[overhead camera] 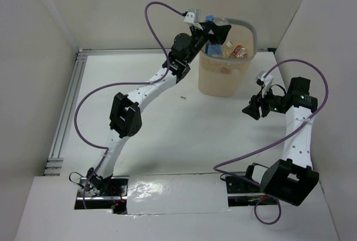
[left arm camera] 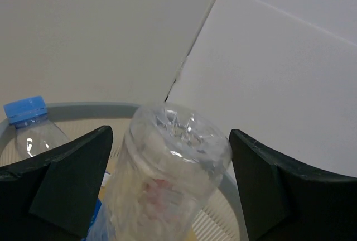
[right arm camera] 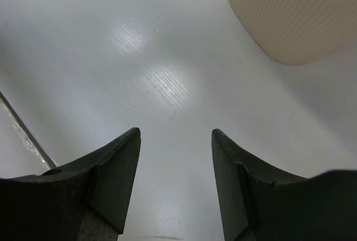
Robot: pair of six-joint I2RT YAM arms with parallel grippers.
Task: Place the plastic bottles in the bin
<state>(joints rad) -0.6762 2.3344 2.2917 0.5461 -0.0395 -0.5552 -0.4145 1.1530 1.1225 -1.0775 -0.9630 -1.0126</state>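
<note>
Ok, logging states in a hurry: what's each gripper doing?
Left gripper: clear bottle between its jaws over the bin; grip cannot be told.
Right gripper: open, empty.

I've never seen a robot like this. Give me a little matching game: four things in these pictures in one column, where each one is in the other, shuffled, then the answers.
Things
1. left gripper
2. right gripper
3. bin
4. blue-capped bottle

Places
A. inside the bin, close to its rim
B. open over bare table, near the bin
C. open above the bin, a clear bottle between its jaws
D. standing at the table's far end

Pairs: 1-C, 2-B, 3-D, 4-A
</note>
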